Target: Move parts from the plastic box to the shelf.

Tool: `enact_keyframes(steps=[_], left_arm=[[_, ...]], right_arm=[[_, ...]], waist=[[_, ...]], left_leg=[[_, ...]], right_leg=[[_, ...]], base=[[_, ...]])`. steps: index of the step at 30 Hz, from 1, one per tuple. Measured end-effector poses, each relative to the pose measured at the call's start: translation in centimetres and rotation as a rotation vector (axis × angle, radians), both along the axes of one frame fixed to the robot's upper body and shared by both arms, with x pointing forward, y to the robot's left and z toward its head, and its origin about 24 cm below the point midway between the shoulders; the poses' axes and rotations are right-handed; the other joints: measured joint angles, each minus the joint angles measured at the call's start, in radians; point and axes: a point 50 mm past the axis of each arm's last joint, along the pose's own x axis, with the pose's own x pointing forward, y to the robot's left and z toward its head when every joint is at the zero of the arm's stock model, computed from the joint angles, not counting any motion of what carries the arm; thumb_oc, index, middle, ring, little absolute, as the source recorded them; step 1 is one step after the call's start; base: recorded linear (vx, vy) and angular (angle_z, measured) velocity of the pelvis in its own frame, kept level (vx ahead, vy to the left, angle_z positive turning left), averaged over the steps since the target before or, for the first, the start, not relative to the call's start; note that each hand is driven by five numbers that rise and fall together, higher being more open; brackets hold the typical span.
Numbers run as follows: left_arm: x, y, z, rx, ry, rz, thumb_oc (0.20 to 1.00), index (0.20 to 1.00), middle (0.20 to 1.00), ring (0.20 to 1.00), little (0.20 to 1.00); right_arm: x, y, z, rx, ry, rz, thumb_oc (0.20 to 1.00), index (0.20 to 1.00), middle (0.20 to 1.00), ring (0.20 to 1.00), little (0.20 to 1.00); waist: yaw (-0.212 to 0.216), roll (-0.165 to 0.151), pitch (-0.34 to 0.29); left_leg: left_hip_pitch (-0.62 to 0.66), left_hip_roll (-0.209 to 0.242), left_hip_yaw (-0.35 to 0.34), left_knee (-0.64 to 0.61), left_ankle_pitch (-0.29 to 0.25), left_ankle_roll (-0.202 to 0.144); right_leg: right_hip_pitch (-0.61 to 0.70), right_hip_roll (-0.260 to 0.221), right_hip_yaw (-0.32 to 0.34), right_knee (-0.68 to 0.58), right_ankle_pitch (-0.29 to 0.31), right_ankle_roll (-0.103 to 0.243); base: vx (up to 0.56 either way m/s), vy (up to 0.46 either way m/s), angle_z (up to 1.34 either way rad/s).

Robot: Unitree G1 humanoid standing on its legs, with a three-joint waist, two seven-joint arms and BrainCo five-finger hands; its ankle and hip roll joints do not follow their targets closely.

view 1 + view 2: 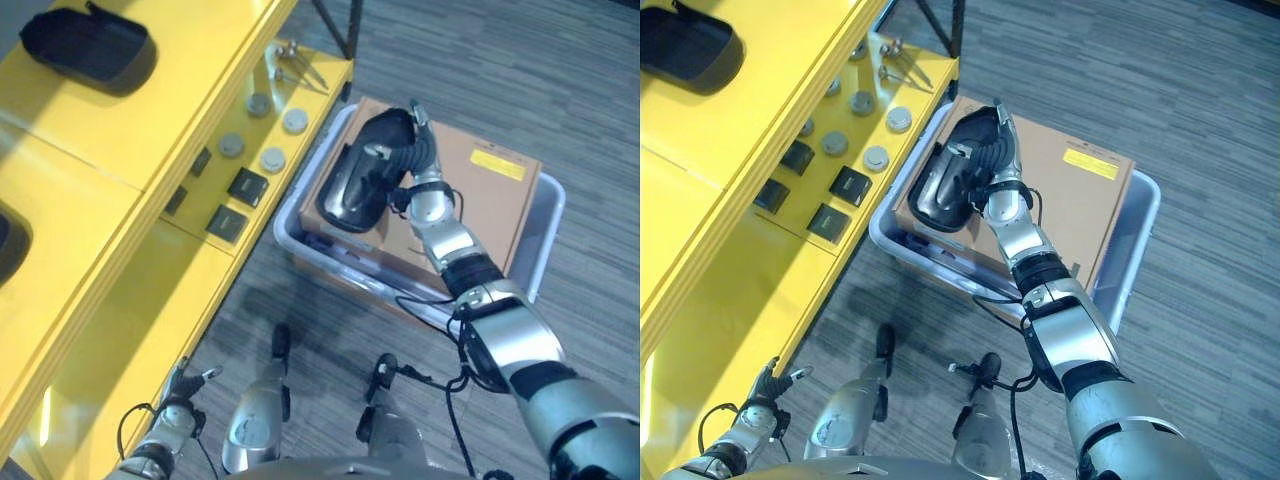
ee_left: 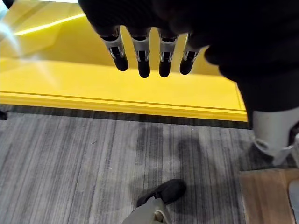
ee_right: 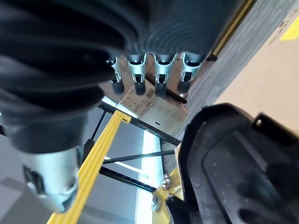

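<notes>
A glossy black moulded part (image 1: 352,188) lies on the brown cardboard box (image 1: 488,190) that lies in the pale plastic box (image 1: 551,203). My right hand (image 1: 412,140) is at the part's upper end; its thumb is on the part and its fingers point past it. The right wrist view has that part (image 3: 233,163) close beside the hand, with the straight fingers (image 3: 160,74) above it. The yellow shelf (image 1: 110,230) stands to the left. My left hand (image 1: 182,388) hangs open and holds nothing, low by the shelf's front edge.
A second black part (image 1: 92,45) lies on the shelf's top level. On the lower level are round grey discs (image 1: 272,158), flat black squares (image 1: 247,186) and metal tools (image 1: 292,62). Grey carpet surrounds the plastic box.
</notes>
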Motion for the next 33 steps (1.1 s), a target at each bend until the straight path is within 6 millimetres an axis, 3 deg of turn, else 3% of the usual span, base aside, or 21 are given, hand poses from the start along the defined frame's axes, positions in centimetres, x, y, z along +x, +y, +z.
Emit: enact_keyframes(steps=[2,10,17,25,33], left_arm=[[0.1,0.0,0.0,-0.002,-0.002,0.007,1.000,1.000,1.000,1.000,1.000],[0.7,-0.3,0.2,0.003,-0.023,0.011,1.000,1.000,1.000,1.000,1.000],[1.0,-0.4,0.3,0.008,-0.034,0.004,1.000,1.000,1.000,1.000,1.000],[1.3,-1.1,0.3,-0.005,-0.043,-0.012,1.000,1.000,1.000,1.000,1.000],[1.3,-1.4,0.2,-0.016,-0.037,-0.027,1.000,1.000,1.000,1.000,1.000]], right_arm=[[0.9,-1.3,-0.7,-0.016,0.083,-0.111,1.000,1.000,1.000,1.000,1.000],[0.5,-2.2,-1.4,-0.051,0.056,-0.246,1.000,1.000,1.000,1.000,1.000],[0.2,-3.5,-1.8,-0.126,0.030,-0.367,1.000,1.000,1.000,1.000,1.000],[-0.5,-6.5,-5.0,-0.210,0.170,-0.508,1.000,1.000,1.000,1.000,1.000],[-0.6,-7.3,-5.3,-0.218,0.205,-0.544,1.000,1.000,1.000,1.000,1.000]], waist=[[0.019,0.000,0.006],[0.033,0.006,0.018],[0.035,0.035,0.037],[0.054,0.036,0.038],[0.052,0.051,0.026]], left_leg=[[-0.012,0.000,-0.016,0.000,0.007,0.003],[-0.039,-0.005,-0.060,0.000,0.012,-0.003],[-0.063,-0.011,-0.097,0.000,0.024,-0.003],[-0.072,-0.015,-0.111,0.000,0.027,-0.004],[-0.080,-0.015,-0.126,0.000,0.029,-0.006]], right_leg=[[0.000,0.001,-0.009,0.000,-0.010,0.008],[0.002,0.001,-0.039,0.000,-0.027,0.011],[0.002,0.000,-0.075,0.000,-0.029,0.011],[0.002,-0.001,-0.087,-0.001,-0.033,0.012],[0.003,0.001,-0.101,-0.001,-0.033,0.012]], base=[[0.01,0.000,0.29],[0.02,-0.002,0.17],[0.01,0.008,0.15],[0.00,0.002,0.04],[0.02,-0.010,0.04]])
